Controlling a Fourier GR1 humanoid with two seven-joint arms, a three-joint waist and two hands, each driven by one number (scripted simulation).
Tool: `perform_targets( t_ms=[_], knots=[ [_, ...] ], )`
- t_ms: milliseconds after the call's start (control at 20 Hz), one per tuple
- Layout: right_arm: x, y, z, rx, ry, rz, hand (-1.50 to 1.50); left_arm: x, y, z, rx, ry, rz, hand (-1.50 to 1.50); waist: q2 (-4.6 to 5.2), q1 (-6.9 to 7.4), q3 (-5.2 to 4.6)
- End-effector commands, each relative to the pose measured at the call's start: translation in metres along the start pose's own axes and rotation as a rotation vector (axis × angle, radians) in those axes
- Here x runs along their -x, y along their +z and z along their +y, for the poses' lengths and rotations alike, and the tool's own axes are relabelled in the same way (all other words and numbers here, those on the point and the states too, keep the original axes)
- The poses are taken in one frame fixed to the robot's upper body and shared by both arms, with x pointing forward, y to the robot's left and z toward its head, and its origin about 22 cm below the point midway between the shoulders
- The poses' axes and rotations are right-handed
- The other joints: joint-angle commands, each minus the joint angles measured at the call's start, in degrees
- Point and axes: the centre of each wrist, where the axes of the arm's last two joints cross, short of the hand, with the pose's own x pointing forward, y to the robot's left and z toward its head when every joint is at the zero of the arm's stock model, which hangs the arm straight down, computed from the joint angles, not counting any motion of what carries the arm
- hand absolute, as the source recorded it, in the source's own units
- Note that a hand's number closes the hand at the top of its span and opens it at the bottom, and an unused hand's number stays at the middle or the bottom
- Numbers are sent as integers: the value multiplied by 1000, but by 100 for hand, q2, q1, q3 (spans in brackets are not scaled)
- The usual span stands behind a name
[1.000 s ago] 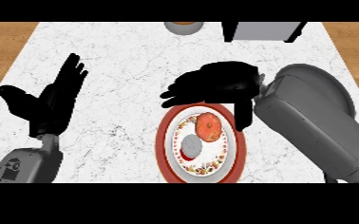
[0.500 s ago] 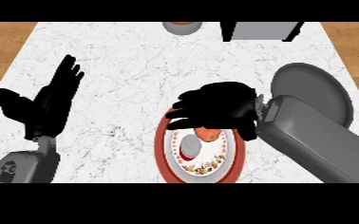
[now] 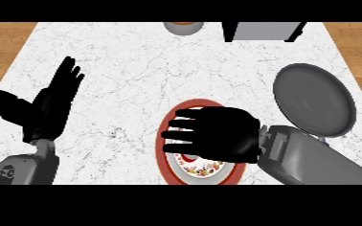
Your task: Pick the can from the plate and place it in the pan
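The right hand has come down and toward the lower centre of the frame since a moment ago; it now lies flat across the plate, palm down, where before it hung above the plate's upper rim. Its fingers point left and are fairly straight, slightly spread, and I cannot tell whether they have hold of anything beneath. The can, which showed earlier as a grey-topped shape on the plate's left part, is now mostly covered by that hand, with a bit of its red side still showing just below the fingers, on the plate.

The plate is round with a red rim and a white centre carrying a speckled red and yellow pattern, visible only below the hand. The pan, at the right of the frame, is a smooth dark grey oval with a raised rim; its lower edge is overlapped by the grey forearm. The counter is white marble with fine grey veins.

The left hand rests open at the left of the frame, fingers up, unchanged. At the top edge a round bowl-like object and a grey box are cut off.
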Motion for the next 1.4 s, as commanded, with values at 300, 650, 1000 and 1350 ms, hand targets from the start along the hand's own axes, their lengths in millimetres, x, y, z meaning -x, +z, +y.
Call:
perform_targets(
  t_ms=[300,650,1000,1350],
  knots=[
    [-18,-33,15,-50,22,64,-150,-6,-12,-12,12,-3,-25,0,14,13,0],
    [-23,-52,25,-36,22,84,-150,-12,-17,9,-2,1,-18,0,11,8,0],
    [-13,-71,40,-98,12,92,-150,2,3,-11,-8,-17,-27,0,9,27,0],
    [13,-79,67,-66,-17,75,-150,-3,-7,0,8,-4,7,0,16,33,1]
  ],
)
